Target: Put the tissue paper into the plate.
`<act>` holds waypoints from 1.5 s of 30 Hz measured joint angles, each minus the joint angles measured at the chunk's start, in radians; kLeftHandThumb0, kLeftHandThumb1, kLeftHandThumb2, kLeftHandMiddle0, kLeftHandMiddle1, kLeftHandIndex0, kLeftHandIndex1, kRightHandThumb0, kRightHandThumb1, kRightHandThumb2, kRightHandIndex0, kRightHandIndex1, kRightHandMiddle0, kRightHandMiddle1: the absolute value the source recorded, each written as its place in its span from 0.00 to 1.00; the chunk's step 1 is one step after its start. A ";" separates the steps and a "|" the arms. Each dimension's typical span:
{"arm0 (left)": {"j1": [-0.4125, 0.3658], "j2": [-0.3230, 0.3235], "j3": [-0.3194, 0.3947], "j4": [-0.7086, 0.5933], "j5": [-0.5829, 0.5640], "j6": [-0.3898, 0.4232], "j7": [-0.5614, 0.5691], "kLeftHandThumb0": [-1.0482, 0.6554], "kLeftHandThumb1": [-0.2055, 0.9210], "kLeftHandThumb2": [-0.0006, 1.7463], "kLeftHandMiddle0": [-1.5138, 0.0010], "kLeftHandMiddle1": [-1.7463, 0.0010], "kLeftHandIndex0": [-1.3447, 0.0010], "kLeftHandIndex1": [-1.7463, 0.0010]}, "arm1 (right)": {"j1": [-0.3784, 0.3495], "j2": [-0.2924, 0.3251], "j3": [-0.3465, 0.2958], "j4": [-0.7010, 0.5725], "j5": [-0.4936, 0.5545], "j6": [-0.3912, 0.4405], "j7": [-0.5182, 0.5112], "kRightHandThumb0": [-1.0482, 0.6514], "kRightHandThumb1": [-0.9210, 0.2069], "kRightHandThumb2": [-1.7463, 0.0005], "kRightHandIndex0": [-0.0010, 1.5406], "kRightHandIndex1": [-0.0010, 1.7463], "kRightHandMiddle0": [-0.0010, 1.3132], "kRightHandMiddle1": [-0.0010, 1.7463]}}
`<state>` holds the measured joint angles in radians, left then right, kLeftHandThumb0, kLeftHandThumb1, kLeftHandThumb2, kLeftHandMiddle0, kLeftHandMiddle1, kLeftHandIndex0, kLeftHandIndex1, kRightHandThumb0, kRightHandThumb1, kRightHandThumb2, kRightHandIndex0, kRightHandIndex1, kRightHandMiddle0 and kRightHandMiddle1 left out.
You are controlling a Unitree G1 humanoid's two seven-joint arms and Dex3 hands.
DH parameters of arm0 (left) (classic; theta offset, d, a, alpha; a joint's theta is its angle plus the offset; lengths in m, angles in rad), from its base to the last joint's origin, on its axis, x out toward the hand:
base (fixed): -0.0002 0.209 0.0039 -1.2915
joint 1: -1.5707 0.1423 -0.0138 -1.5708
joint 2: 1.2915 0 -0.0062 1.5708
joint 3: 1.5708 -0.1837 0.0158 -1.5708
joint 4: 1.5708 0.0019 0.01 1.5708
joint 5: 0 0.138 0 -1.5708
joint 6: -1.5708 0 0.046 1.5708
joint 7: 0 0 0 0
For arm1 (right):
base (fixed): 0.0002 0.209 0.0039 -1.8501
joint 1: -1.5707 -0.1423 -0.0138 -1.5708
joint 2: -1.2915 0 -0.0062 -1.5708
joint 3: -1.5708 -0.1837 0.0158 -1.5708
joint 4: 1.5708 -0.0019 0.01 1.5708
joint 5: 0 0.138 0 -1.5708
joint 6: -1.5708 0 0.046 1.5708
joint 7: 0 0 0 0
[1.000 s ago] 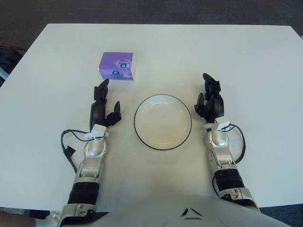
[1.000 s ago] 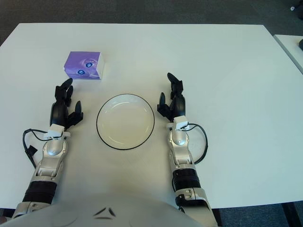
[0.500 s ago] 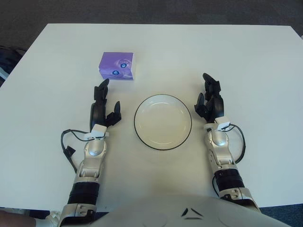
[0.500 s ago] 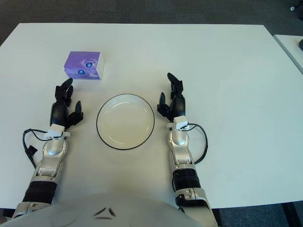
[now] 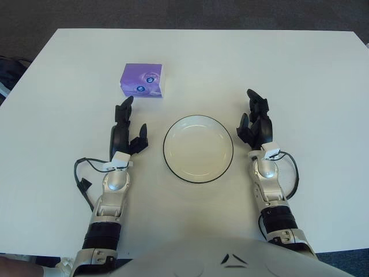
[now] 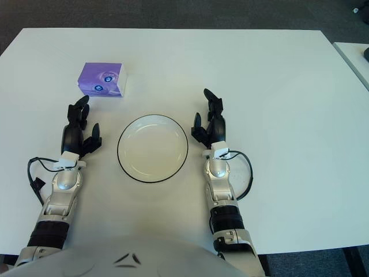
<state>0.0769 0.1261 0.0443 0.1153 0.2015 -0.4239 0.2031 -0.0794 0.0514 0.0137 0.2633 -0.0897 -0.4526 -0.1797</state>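
Taking the white plate [image 5: 198, 148] with its dark rim as the landmark, near the middle of the white table [image 5: 300, 69], the left hand [image 5: 125, 130] shows to the left of the plate, apart from its rim, with its black fingers stretched out and loosely spread, holding nothing. Beyond that hand, up and to the left of the plate and well apart from it, the purple tissue paper pack [image 5: 142, 80] lies flat on the table, touched by neither hand. The plate itself holds nothing. To the right of the plate, just beside its rim, the right hand [image 5: 255, 123] shows with fingers extended and relaxed, also holding nothing.
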 measured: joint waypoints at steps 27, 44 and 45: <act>-0.074 0.262 0.148 -0.226 0.178 0.256 -0.090 0.17 1.00 0.42 0.86 0.97 1.00 0.63 | -0.038 -0.004 0.000 0.022 0.000 -0.005 0.000 0.25 0.00 0.51 0.16 0.05 0.00 0.34; -0.202 0.395 0.170 -0.353 0.412 0.422 -0.105 0.15 1.00 0.43 0.86 0.98 1.00 0.71 | -0.065 -0.004 0.000 0.050 0.001 -0.007 0.000 0.24 0.00 0.52 0.16 0.05 0.00 0.33; -0.206 0.395 0.168 -0.356 0.420 0.429 -0.105 0.14 1.00 0.43 0.85 0.98 1.00 0.71 | -0.066 -0.004 0.000 0.051 0.001 -0.007 0.000 0.24 0.00 0.52 0.16 0.05 0.00 0.33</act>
<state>-0.1291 0.5210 0.2124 -0.2407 0.6220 0.0049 0.0977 -0.1458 0.0474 0.0136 0.3139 -0.0885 -0.4600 -0.1799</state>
